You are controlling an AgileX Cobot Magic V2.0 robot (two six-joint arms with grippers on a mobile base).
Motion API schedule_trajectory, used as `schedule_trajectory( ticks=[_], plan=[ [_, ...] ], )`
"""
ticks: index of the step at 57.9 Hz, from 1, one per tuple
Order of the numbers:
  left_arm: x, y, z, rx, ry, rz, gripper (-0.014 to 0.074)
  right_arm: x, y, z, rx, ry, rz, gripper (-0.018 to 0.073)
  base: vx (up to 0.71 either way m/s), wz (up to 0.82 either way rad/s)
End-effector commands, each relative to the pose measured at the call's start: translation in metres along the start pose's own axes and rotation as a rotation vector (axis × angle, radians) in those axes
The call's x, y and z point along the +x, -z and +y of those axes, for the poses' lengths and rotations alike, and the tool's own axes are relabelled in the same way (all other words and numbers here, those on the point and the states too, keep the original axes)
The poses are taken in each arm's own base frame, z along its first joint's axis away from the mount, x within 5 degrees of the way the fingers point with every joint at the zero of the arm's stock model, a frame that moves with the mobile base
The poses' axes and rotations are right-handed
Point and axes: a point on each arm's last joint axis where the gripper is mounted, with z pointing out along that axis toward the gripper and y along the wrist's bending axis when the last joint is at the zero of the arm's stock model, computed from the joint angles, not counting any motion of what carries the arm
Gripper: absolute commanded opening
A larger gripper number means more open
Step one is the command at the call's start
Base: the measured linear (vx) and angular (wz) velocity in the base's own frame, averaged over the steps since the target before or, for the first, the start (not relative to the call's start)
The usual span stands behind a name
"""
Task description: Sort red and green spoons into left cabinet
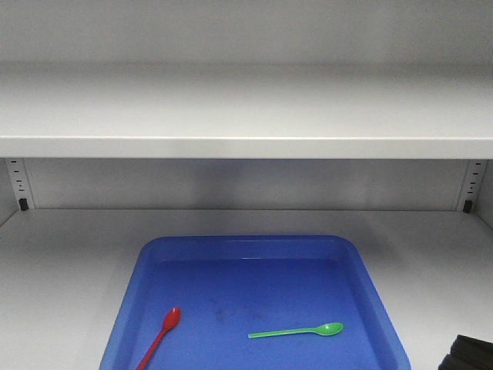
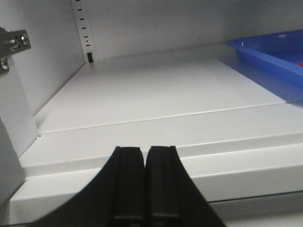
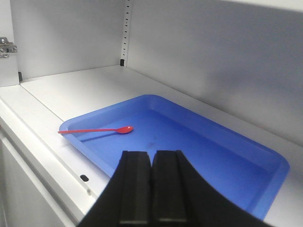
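Observation:
The red spoon [image 1: 163, 333] lies at the front left of the blue tray [image 1: 254, 245], bowl toward the back. The green spoon [image 1: 300, 331] lies crosswise at the tray's front right, bowl to the right. The tray rests on the lower shelf of the grey cabinet [image 1: 62, 270]. My right gripper [image 3: 152, 153] is shut and empty, hovering off the tray's [image 3: 222, 156] front right corner, with the red spoon [image 3: 102, 130] ahead to its left; the green spoon is hidden in this view. My left gripper [image 2: 146, 150] is shut and empty above the cabinet's front edge, left of the tray [image 2: 270, 47].
An upper shelf [image 1: 246, 116] spans the cabinet above the tray. Peg-hole strips [image 1: 18, 183] run up the back corners. A door hinge [image 3: 6, 47] sits at the left wall. A black robot part [image 1: 470, 353] shows at the bottom right of the front view.

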Motion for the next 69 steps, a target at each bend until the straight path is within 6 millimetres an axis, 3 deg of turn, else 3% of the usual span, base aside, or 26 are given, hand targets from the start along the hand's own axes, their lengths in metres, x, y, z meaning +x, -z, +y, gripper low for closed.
schedule_trajectory(
  ticks=[1,69],
  plan=[
    [-0.0021,0.0009,0.0007,-0.011,0.015,-0.075,-0.0001,-0.011,0.0019,-0.003,0.03,-0.021,-0.052,-0.0003,0.0,0.0],
    [-0.0021,0.0009,0.0007,-0.011,0.015,-0.076,-0.0001,-0.0103,-0.0004,-0.0074,0.064,-0.068,-0.066,-0.0003,0.0,0.0]
  ],
)
